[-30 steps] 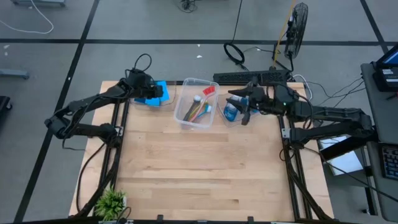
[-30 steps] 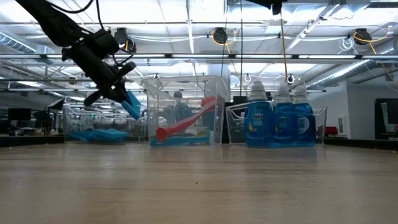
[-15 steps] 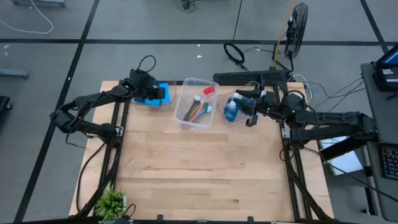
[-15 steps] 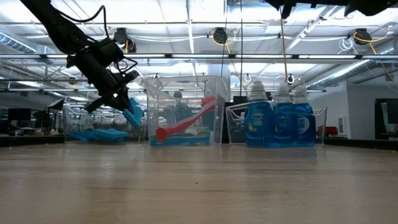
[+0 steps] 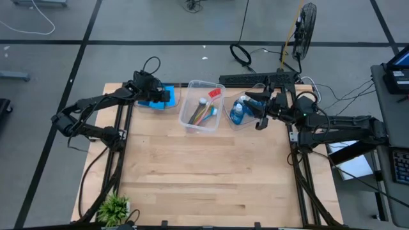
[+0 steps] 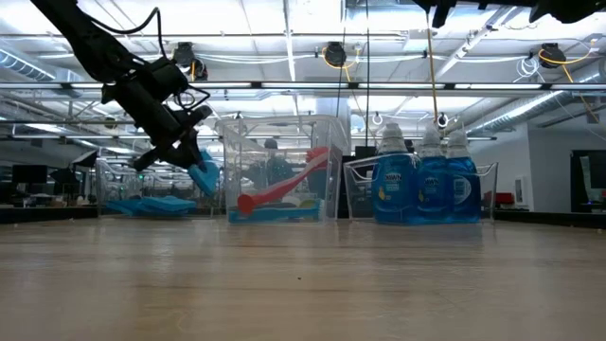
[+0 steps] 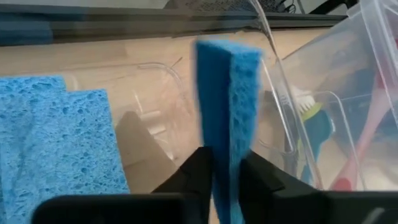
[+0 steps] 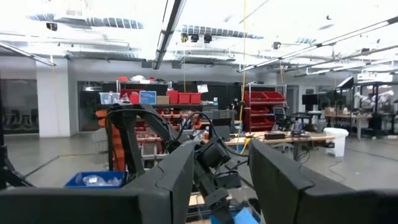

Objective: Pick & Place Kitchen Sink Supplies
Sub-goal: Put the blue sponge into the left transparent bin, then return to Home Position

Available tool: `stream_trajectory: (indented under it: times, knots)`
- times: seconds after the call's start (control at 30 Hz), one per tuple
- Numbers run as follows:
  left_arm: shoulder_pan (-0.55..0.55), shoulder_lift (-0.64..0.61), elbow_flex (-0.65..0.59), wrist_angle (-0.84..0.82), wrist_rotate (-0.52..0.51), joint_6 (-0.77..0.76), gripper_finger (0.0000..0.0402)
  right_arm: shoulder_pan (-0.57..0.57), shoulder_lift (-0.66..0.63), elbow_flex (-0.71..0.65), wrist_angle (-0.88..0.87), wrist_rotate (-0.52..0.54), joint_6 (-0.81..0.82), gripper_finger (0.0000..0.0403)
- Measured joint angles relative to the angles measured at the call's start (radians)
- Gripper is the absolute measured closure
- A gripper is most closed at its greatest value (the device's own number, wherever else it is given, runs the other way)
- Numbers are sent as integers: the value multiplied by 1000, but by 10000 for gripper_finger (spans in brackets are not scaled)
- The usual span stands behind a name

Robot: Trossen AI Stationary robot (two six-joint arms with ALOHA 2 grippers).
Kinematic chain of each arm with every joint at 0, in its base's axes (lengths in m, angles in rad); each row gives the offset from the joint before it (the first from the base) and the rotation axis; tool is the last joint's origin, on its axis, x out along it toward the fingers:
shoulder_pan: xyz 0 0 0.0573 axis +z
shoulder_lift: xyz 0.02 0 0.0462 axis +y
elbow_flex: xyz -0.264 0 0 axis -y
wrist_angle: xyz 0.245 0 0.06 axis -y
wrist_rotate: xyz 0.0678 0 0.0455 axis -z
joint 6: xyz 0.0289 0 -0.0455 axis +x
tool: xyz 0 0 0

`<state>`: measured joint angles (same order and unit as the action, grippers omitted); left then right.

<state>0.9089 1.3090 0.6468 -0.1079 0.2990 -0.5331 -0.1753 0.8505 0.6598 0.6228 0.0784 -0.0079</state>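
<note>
Your left fingers (image 7: 227, 171) grip a sponge (image 7: 229, 106) on edge above its bin (image 5: 167, 104), so release next; your right fingers (image 8: 221, 180) hang apart, empty, by the bottles (image 6: 419, 187).

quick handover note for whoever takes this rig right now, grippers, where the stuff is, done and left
Left gripper: holds a blue sponge on edge over the left bin, where other sponges lie flat.
Right gripper: open, empty, raised beside the right bin.
Brushes: in the middle bin.
Bottles: in the right bin.
Done: brushes and bottles are binned, and nothing is loose on the table.
Left: drop the held sponge into the left bin.
</note>
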Motion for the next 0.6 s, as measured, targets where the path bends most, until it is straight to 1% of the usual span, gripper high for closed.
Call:
stream_trajectory:
  times: [0.1,0.27,0.4,0.5,0.6]
  knots:
    - [0,0,0,1,11,1,304,0,0,0,-13,0,0,261]
    - [0,-1,0,1,11,1,222,0,0,0,-21,-1,-1,261]
    - [1,-22,0,0,14,4,164,0,0,0,-25,-1,-2,261]
    - [4,-56,0,0,14,5,130,0,0,0,-34,-1,-3,262]
    - [16,-103,0,-3,14,5,106,0,0,0,-40,-1,-3,261]
